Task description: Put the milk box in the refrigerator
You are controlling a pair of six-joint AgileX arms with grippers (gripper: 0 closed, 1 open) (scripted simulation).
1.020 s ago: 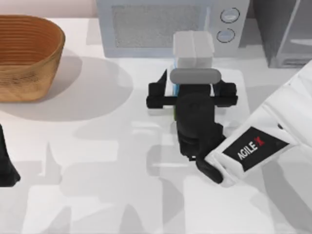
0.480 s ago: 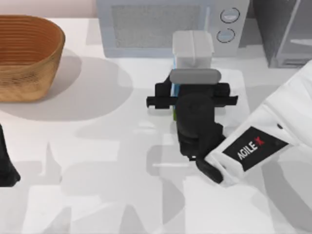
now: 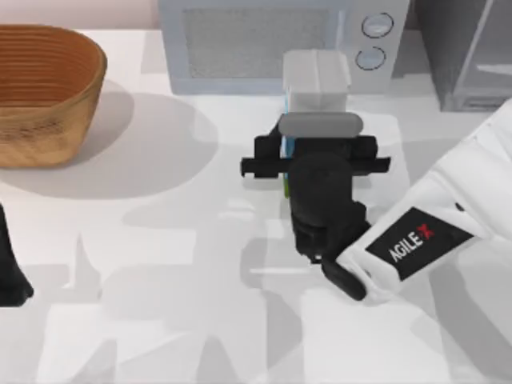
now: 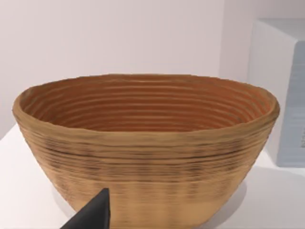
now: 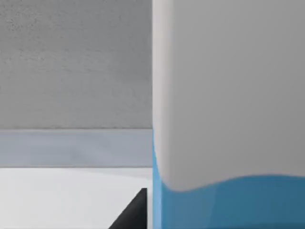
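The milk box (image 3: 317, 78) stands upright in front of the microwave, its white gabled top facing the top camera and a strip of blue side showing just below. My right gripper (image 3: 317, 154) reaches in from the right and sits around the carton, shut on it. The right wrist view shows the milk box (image 5: 228, 119) very close, white above blue, with one dark fingertip (image 5: 136, 212) against its edge. The refrigerator (image 3: 472, 48) is the dark grey cabinet at the back right corner. My left gripper (image 3: 8, 272) is parked at the table's left edge.
A pale blue-grey microwave (image 3: 256, 44) with two round knobs stands along the back, right behind the carton. A woven basket (image 3: 44, 92) sits at the back left, also close up in the left wrist view as the basket (image 4: 143, 143). The white table (image 3: 160, 240) stretches in front.
The right gripper's fingers drew in against the milk box between one second and half a second ago. Since then nothing has moved, and the left arm has stayed still.
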